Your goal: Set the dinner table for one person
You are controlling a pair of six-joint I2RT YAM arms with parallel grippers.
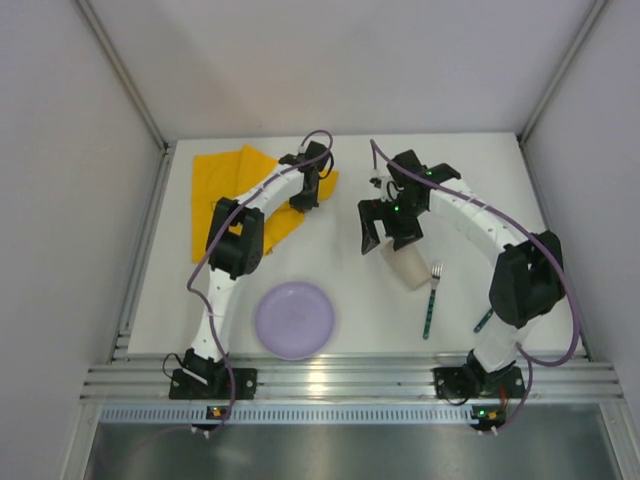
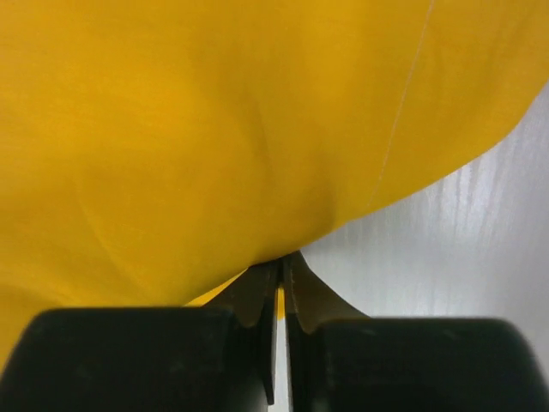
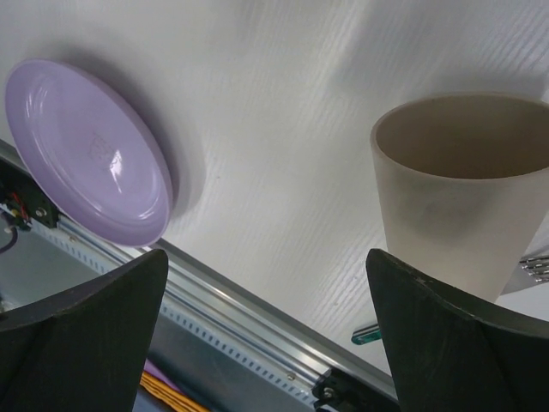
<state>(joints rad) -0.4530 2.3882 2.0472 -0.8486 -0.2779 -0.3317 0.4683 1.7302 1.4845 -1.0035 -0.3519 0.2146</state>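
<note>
The table (image 1: pixel 470 170) is a flat, matte white rectangle filling the floor of the cell, walled by pale grey panels, with a ribbed aluminium rail (image 1: pixel 350 380) along its near edge, where both arms are bolted.

On its far left lies a crumpled yellow cloth (image 1: pixel 225 195). A lilac plate (image 1: pixel 294 319) sits near the rail, between the two arm bases. Right of centre a beige cup (image 1: pixel 408 268) lies on its side, and just beside it lies a fork (image 1: pixel 431 300) with a green handle, tines pointing away from the rail. A second green-handled utensil (image 1: pixel 483 320) is largely hidden by the right arm.

The left hand (image 2: pixel 279 275) is clenched on the edge of the yellow cloth, which fills its wrist view. The right hand (image 3: pixel 266 257) is spread wide and holds nothing; the cup lies just beyond one of its fingers (image 3: pixel 446 343).
</note>
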